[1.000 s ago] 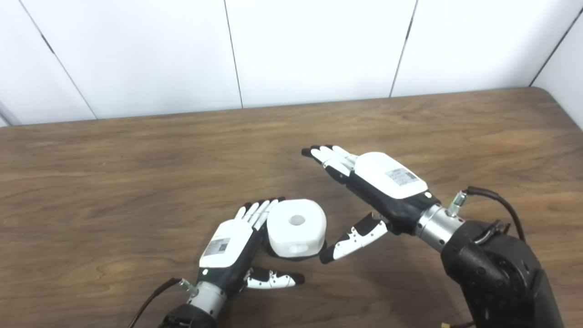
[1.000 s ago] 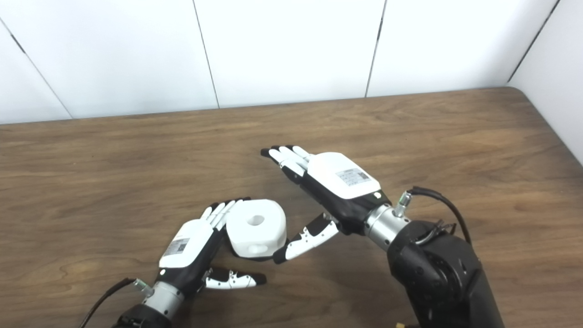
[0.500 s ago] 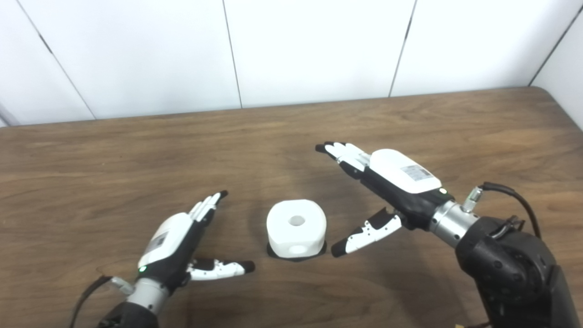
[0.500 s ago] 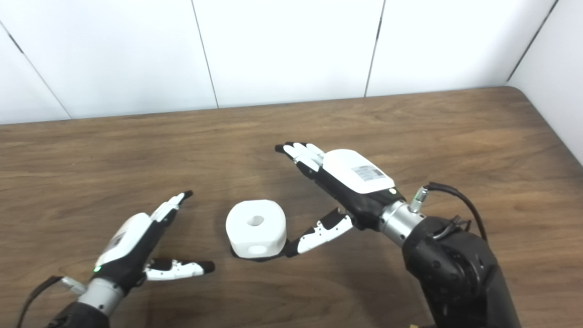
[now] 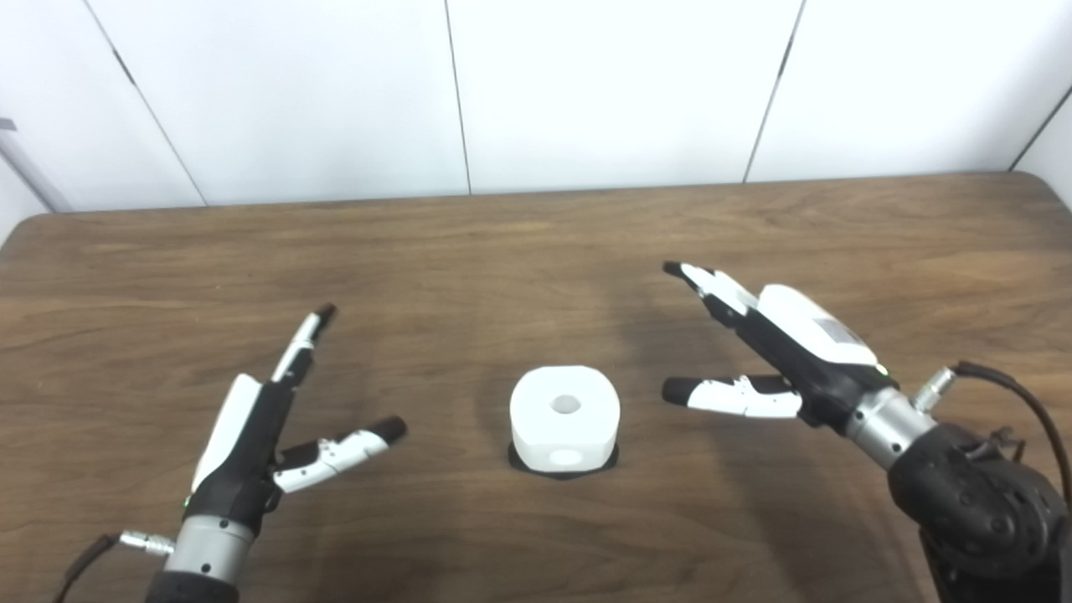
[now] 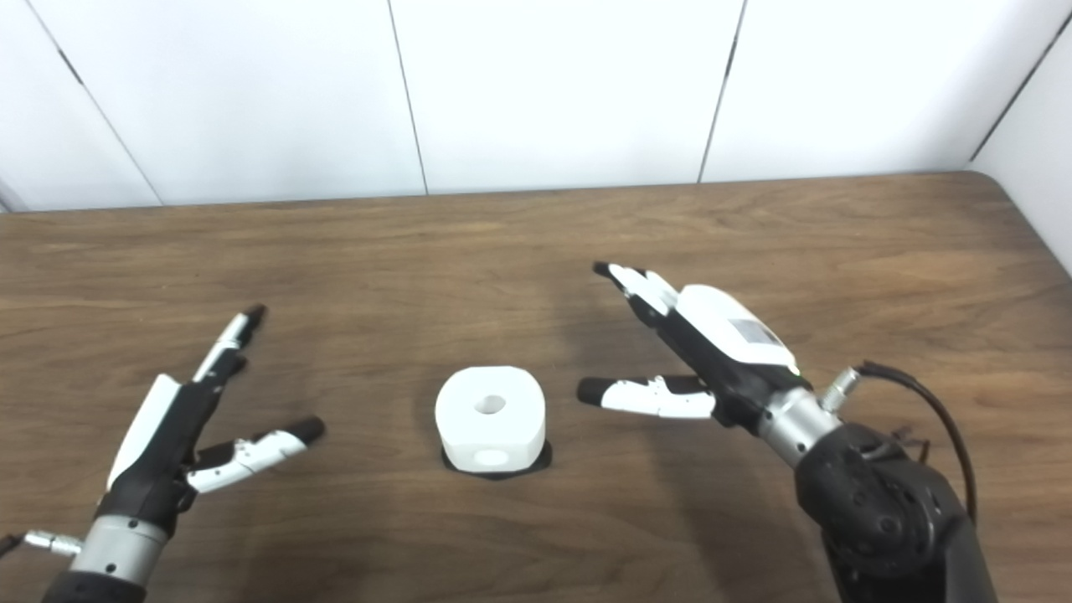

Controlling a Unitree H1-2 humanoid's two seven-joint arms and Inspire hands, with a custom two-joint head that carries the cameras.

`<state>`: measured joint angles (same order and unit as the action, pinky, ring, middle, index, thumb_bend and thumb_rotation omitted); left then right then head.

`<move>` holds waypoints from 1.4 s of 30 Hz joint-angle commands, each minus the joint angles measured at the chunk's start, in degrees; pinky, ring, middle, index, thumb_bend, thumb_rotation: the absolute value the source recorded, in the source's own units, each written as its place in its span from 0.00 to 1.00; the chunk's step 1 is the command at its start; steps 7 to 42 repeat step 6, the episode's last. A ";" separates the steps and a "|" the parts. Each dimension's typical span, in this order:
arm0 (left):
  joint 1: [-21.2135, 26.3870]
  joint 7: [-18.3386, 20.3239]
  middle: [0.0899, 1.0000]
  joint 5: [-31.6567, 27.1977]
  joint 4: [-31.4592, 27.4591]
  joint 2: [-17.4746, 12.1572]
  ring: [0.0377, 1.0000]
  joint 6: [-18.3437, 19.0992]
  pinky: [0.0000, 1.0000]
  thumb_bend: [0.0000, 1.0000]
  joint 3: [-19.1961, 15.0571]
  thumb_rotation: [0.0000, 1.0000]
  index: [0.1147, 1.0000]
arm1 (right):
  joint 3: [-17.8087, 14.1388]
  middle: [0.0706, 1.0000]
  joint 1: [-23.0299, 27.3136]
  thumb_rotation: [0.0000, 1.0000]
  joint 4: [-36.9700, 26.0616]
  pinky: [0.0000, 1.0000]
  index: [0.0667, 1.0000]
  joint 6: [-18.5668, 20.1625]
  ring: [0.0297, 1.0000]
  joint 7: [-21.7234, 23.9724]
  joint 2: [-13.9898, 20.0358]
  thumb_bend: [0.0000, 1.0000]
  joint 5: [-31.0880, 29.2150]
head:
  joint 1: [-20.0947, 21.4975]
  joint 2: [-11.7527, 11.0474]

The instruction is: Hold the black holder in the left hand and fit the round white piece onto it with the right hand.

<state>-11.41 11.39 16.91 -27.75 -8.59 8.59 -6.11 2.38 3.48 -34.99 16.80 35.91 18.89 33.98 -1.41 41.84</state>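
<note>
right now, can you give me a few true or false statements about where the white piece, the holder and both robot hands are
1. The round white piece sits on top of the black holder, on the table. True.
2. The left robot hand is gripping the black holder. False: it is open and well to the left of it, touching nothing.
3. The right robot hand is open, with its fingers apart. True.
4. The right robot hand is holding the white piece in the air. False: the piece rests on the holder, and that hand is off to its right, apart from it.
5. The white piece has a round hole in its top face. True.
</note>
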 commanded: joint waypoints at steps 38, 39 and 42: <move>-2.62 -2.62 1.00 -16.32 4.84 1.66 1.00 -8.85 1.00 0.59 -2.66 0.98 1.00 | -5.24 0.97 -3.89 0.96 1.78 0.83 0.98 3.05 0.92 -8.81 -4.31 0.53 -8.81 | 0.44 0.10; -2.62 -2.62 1.00 -16.32 4.84 1.66 1.00 -8.85 1.00 0.59 -2.66 0.98 1.00 | -5.24 0.97 -3.89 0.96 1.78 0.83 0.98 3.05 0.92 -8.81 -4.31 0.53 -8.81 | 0.44 0.10; -2.62 -2.62 1.00 -16.32 4.84 1.66 1.00 -8.85 1.00 0.59 -2.66 0.98 1.00 | -5.24 0.97 -3.89 0.96 1.78 0.83 0.98 3.05 0.92 -8.81 -4.31 0.53 -8.81 | 0.44 0.10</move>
